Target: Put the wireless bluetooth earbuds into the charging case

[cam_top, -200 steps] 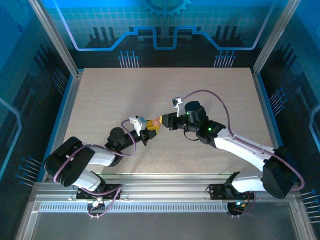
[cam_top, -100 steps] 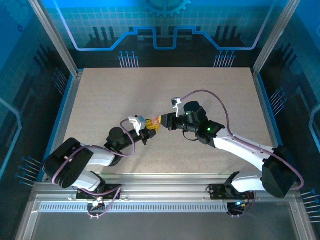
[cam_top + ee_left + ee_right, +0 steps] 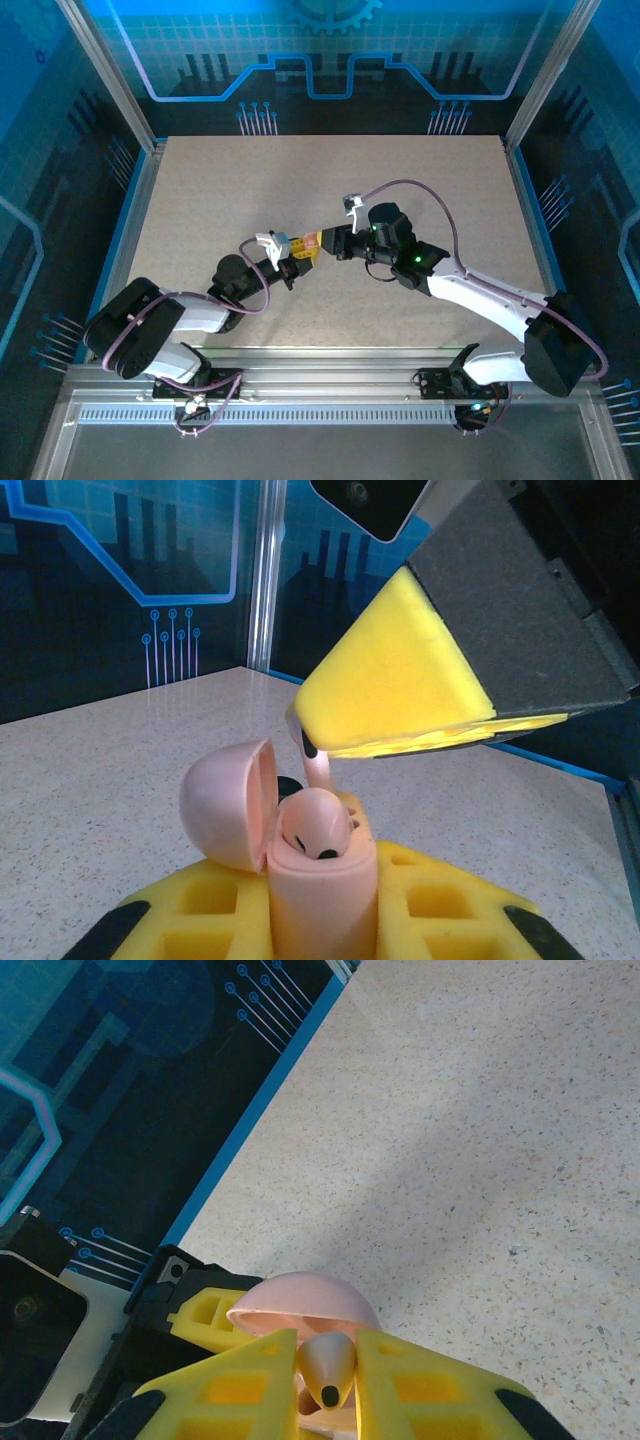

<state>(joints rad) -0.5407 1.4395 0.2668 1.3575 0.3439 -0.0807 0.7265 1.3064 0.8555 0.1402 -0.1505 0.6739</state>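
Insertion step: left claw [image 3: 298,263] pinches the open charging case [image 3: 322,900], right claw [image 3: 327,1385] pinches the second earbud [image 3: 318,770] just above. Next I need a straight drop into the free slot.

A speckled beige table [image 3: 200,200] was edged along its left side by a narrow blue strip [image 3: 130,225]. Behind the table's far edge stood a blue backdrop [image 3: 320,60] printed with circuit lines and a gear shape. Slanted metal posts [image 3: 107,75] rose from the table's far corners, and a slotted metal rail [image 3: 320,412] ran along its near edge.
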